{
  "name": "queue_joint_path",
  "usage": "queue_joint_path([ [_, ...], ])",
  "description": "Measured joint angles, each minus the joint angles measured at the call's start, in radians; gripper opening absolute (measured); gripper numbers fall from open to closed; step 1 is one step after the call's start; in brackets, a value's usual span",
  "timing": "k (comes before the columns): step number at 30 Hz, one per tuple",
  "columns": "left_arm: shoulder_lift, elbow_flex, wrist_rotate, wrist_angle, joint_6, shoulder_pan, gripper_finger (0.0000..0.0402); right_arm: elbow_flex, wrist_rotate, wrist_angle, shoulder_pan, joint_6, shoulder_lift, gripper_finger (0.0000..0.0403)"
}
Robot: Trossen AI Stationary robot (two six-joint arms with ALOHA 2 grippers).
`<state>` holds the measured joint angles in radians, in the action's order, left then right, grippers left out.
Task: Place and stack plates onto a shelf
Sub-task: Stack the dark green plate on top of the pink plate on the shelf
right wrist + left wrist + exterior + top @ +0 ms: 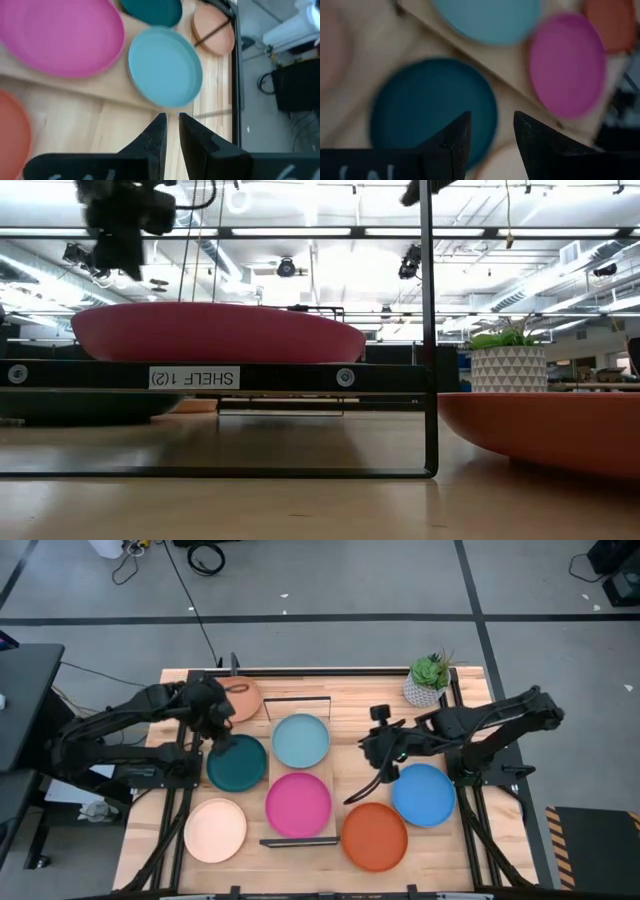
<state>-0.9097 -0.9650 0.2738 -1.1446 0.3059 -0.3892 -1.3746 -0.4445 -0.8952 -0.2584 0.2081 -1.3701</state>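
1. Looking straight down in the high view, a long light-wood shelf with a thin black metal frame is seen at the middle of the slatted wooden tabletop.
2. 2 plates are carried on the shelf: a round matte light blue plate toward 12 o'clock and a round matte magenta plate toward 6 o'clock.
3. A round dark teal plate is placed on the table just beside the shelf at 9 o'clock, with a pale peach plate at 7 o'clock.
4. A red-orange plate lies at 5 o'clock of the shelf, and a bright blue plate is found at 3 o'clock, touching it.
5. A terracotta plate is seen at 11 o'clock, partly hidden by the left arm.
6. The left gripper is held above the far edge of the dark teal plate; its fingers are spread apart with nothing between them.
7. The right gripper is held between the shelf and the bright blue plate; its fingers are nearly together, leaving a narrow gap, and nothing is gripped.
8. A small green plant in a white patterned pot is placed at 1 o'clock.
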Motion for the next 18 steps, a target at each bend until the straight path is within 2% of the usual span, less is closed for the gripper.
queue_joint_path([
  [4,0.069,0.025,0.051,-0.004,0.018,0.147,0.0156,0.000,-0.004,-0.082,0.012,0.006,0.025,0.0058],
  [10,0.100,0.088,-0.019,0.048,0.179,0.448,0.0156,0.000,-0.008,-0.116,0.048,0.027,0.029,0.0057],
  [18,0.037,0.176,-0.307,0.180,0.411,0.763,0.0156,0.000,-0.026,-0.101,0.090,0.021,0.029,0.0053],
])
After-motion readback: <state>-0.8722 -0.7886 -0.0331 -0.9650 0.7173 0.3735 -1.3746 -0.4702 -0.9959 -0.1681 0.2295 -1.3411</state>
